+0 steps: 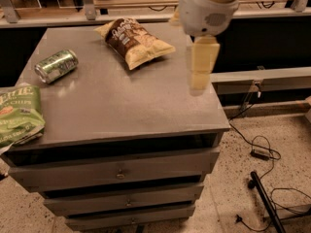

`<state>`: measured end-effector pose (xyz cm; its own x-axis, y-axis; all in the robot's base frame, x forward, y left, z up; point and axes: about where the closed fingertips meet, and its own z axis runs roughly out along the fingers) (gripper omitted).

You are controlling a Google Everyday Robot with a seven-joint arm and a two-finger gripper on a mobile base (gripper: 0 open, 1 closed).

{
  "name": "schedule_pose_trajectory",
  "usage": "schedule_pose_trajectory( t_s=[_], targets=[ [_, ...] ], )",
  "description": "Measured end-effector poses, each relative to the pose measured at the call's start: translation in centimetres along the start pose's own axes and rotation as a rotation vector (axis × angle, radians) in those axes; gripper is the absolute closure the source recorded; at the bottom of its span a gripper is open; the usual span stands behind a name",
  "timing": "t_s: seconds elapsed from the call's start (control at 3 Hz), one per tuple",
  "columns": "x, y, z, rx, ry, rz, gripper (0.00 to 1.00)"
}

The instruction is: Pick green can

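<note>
Green can [57,66] lies on its side on the grey table [121,106], close to the left edge and nearer the far left corner than the near one, its silver end turned toward the near left. Nearest the camera, below the front edge, the table's drawers [116,171] are stacked. At the near left corner a flat green chips bag [17,113] rests, partly overhanging the left edge and apart from the can. Farther back, the gripper [200,67] hangs from the white arm above the right edge, toward the far right corner. It is open. The can is well apart from it, across the width of the table. Between them, at the far edge, lies a brown chip bag [136,41].
</note>
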<state>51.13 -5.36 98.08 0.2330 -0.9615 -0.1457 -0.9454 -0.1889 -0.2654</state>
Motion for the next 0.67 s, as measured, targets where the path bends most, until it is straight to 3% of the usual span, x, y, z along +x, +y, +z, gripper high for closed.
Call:
schedule_pose_trajectory(
  t_s=[0.33, 0.67],
  targets=[
    [-8.73, -1.18, 1.29, 0.034, -0.048, -0.184, 0.0],
    [-8.74, -1.19, 1.28, 0.034, -0.048, -0.184, 0.0]
  ],
)
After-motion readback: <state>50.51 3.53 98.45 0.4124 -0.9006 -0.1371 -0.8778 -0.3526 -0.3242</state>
